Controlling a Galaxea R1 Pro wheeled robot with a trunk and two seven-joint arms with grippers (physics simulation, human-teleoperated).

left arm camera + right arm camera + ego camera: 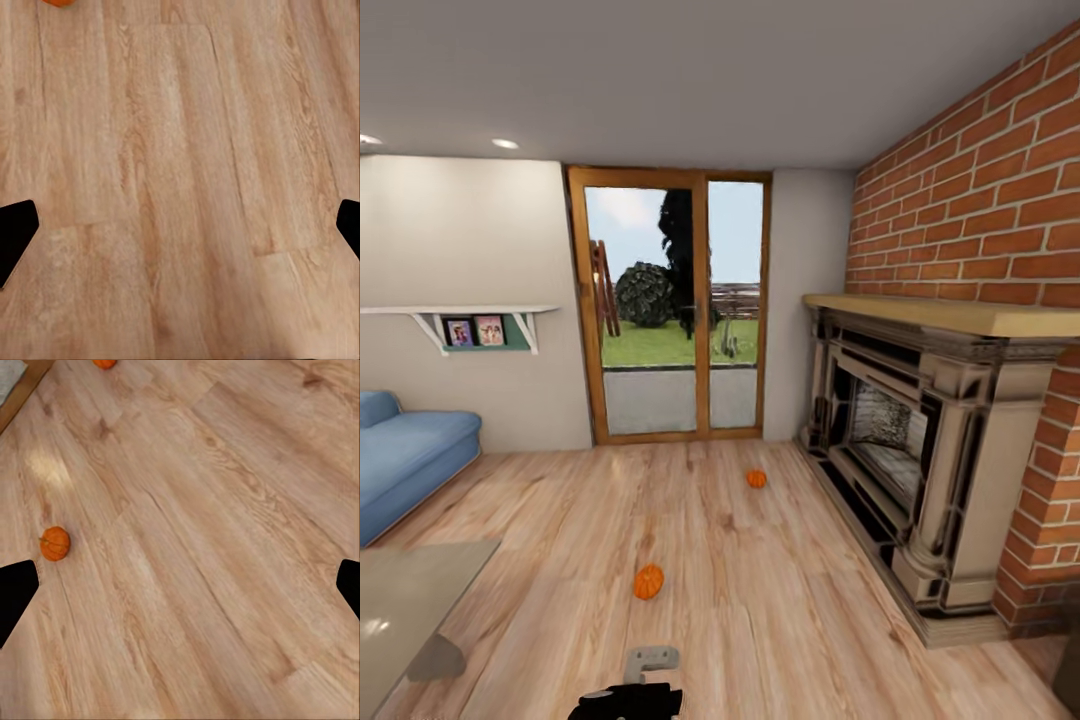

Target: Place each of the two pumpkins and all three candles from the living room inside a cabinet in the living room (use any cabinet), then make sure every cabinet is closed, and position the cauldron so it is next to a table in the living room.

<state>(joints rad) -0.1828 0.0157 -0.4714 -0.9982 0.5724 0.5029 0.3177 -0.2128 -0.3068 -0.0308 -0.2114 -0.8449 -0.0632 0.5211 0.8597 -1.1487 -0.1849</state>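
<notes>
Both end effectors gape wide, empty; near pumpkin (648, 581) on the floor (760, 600) looks light, rigid: pinch its ribbed flanks.

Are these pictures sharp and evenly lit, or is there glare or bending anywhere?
Head view: wide-angle bending, the brick wall leans; a pale glare patch lies on the table. Right wrist view: a soft bright sheen on the floor beyond the nearer pumpkin. Left wrist view: planks look slightly blurred, evenly lit.
</notes>
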